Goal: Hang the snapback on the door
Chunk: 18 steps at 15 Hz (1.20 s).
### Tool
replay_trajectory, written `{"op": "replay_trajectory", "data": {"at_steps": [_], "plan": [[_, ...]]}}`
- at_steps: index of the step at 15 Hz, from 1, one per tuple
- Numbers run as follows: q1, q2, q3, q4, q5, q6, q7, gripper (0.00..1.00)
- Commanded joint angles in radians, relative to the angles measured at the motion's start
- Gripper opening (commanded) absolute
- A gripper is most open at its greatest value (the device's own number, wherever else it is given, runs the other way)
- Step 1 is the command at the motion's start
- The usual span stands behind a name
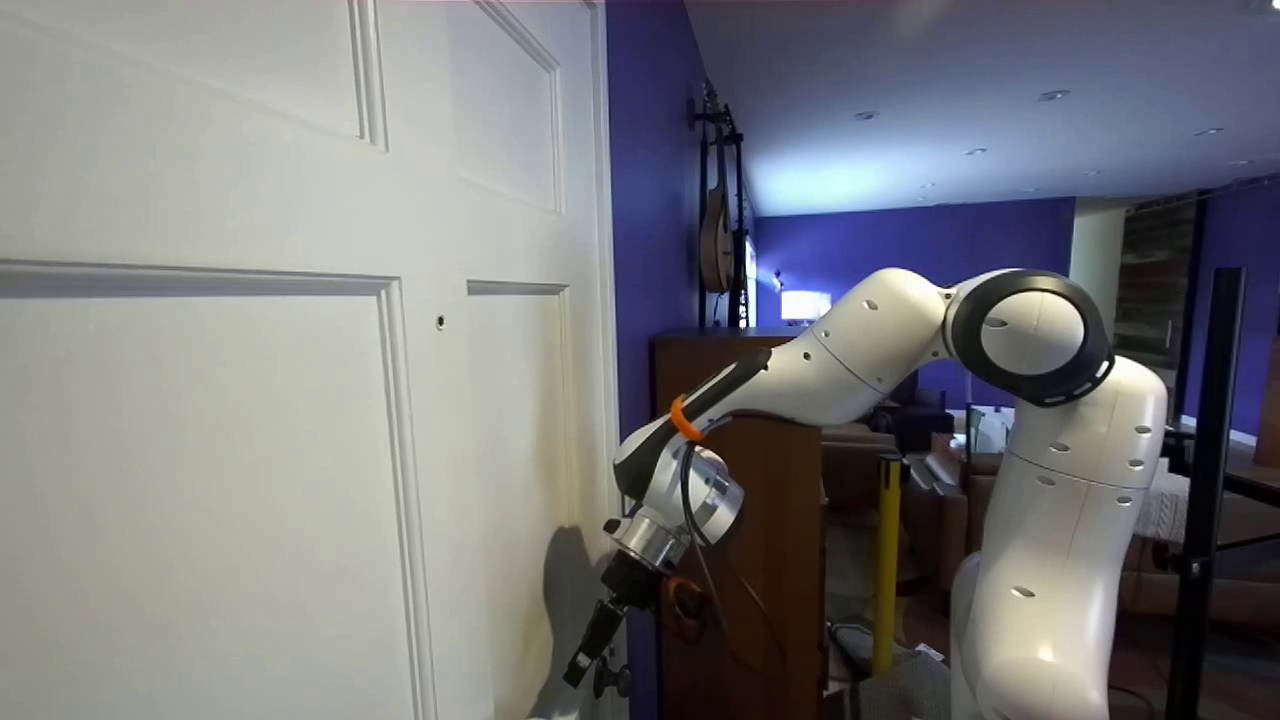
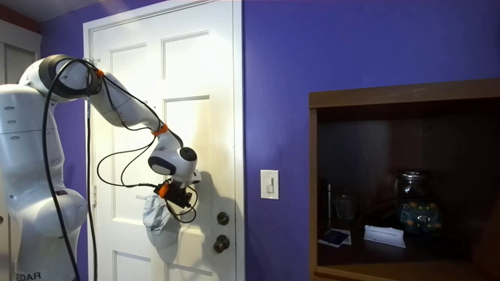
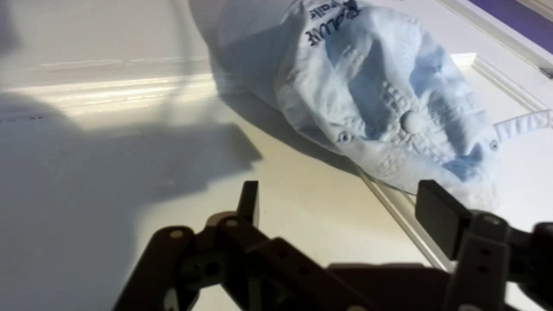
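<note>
The snapback (image 2: 156, 214) is a pale grey-white cap lying against the white panelled door (image 2: 187, 62), crown facing outward and brim downward. What holds it there is hidden. In the wrist view the snapback (image 3: 389, 99) fills the upper right, its strap out to the right. My gripper (image 3: 337, 190) is open, with nothing between its fingers. Its right finger overlaps the cap's near edge in the picture; I cannot tell whether they touch. In an exterior view the gripper (image 1: 585, 665) points down close beside the door (image 1: 250, 400); the cap is not clearly seen there.
A dark knob (image 2: 221, 244) and a lock (image 2: 223, 218) sit on the door to the right of the gripper. A light switch (image 2: 269, 184) is on the purple wall. A brown wooden cabinet (image 2: 313, 175) stands farther right. Loose cables (image 2: 125, 152) loop from the arm.
</note>
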Motion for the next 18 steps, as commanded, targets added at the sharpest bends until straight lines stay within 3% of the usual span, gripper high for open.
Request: {"op": "replay_trajectory", "data": {"at_steps": [1, 6, 10, 18], "plan": [[-0.011, -0.058, -0.009, -0.010, -0.038, -0.080, 0.104, 1.00], [-0.033, -0.156, -0.028, -0.005, -0.146, -0.235, 0.283, 1.00], [-0.058, -0.244, -0.049, 0.015, -0.294, -0.352, 0.422, 1.00], [-0.101, -0.368, -0.142, 0.138, -0.535, -0.645, 0.620, 1.00]]}}
